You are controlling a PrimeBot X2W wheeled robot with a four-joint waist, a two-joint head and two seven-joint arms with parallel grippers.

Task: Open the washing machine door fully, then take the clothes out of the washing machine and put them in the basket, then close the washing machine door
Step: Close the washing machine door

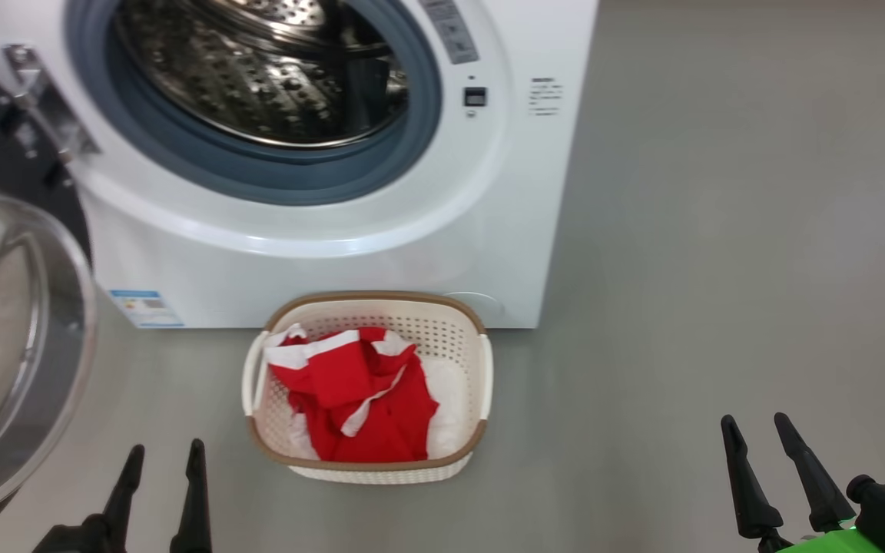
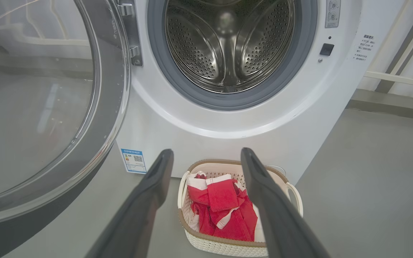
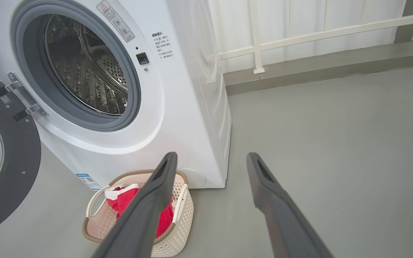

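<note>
Jaws on both arms stand spread, empty. Red clothes [image 1: 354,399] fill the basket [image 1: 369,296] at lower centre, the drum [image 2: 228,43] looks bare; only the washing machine door [image 1: 12,346], open at left, seems left to close.

The left gripper [image 1: 166,455] hovered just left of the basket [image 1: 369,296], nearer the robot, with its two dark fingers parted and empty. The right gripper [image 1: 756,427] hung well off to the basket's right, its fingers likewise spread and holding nothing.
</note>
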